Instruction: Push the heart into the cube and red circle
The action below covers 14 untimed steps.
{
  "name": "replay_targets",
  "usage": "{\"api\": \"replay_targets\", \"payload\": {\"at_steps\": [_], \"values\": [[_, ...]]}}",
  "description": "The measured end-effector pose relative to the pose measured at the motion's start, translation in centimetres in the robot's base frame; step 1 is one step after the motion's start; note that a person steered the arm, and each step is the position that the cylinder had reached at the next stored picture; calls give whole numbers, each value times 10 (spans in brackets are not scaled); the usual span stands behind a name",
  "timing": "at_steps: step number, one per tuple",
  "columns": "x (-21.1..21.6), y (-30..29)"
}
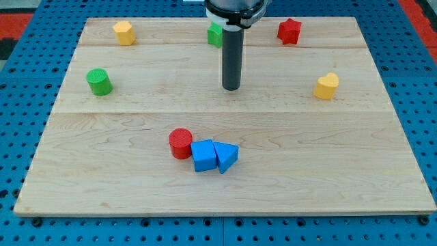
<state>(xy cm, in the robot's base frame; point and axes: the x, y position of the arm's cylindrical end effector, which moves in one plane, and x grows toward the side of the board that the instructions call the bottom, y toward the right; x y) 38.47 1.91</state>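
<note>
I have no hand to open or close here, only a straight dark rod, and my tip [231, 88] rests on bare wood near the middle of the table [136, 184], touching no block. The yellow heart [326, 86] sits off to the view's right of my tip, well apart from it, smooth and rounded with its notch at the top. Toward the view's bottom, the red circle [180, 143] (a short cylinder, really) presses against the left side of the blue cube [203, 155], and a blue triangle [226, 156] butts against the cube's right side, so the three form one tight row. A green block [215, 33] shows just behind my rod at the view's top, partly hidden, so I cannot tell its shape. A red star [289, 31] lies to its right, a yellow hexagon-like block [123, 32] at top left, and a green cylinder [99, 82] at the left. The table is pale planked wood with fine grain, lying on a blue pegboard [20, 75].
</note>
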Motion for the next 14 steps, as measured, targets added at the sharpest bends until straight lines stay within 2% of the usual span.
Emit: {"api": "replay_targets", "payload": {"at_steps": [2, 3, 4, 6, 8, 9, 10, 11, 12, 14], "values": [[-4, 0], [24, 11], [30, 40], [-25, 91], [-29, 195], [-25, 206], [14, 202], [22, 195], [31, 160], [14, 103]]}}
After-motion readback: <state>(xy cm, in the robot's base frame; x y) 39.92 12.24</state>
